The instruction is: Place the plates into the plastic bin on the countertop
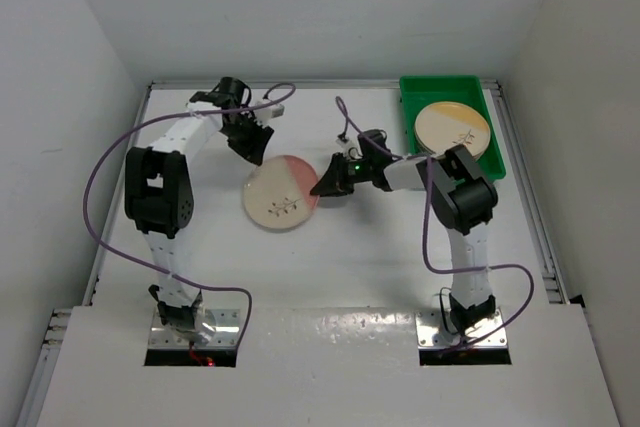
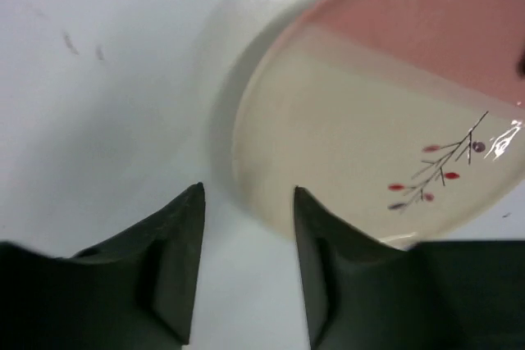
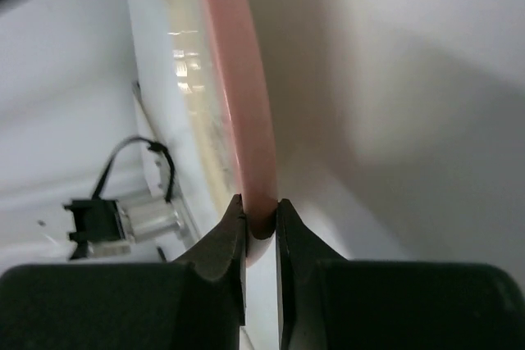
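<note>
A cream plate with a pink section (image 1: 283, 192) and a dark sprig sits near the middle of the white countertop (image 1: 330, 257). My right gripper (image 1: 322, 187) is shut on its pink right rim (image 3: 246, 120). My left gripper (image 1: 252, 150) is open and empty just behind the plate's far left edge; the plate (image 2: 385, 112) fills the upper right of the left wrist view, past the fingertips (image 2: 193, 202). A cream plate with a yellow section (image 1: 452, 127) lies in the green plastic bin (image 1: 415, 92) at the back right. No other plates are in view.
White walls (image 1: 70, 97) close in the countertop on the left, back and right. Purple cables (image 1: 110, 157) loop beside both arms. A small white cable connector sits on my left arm's wrist.
</note>
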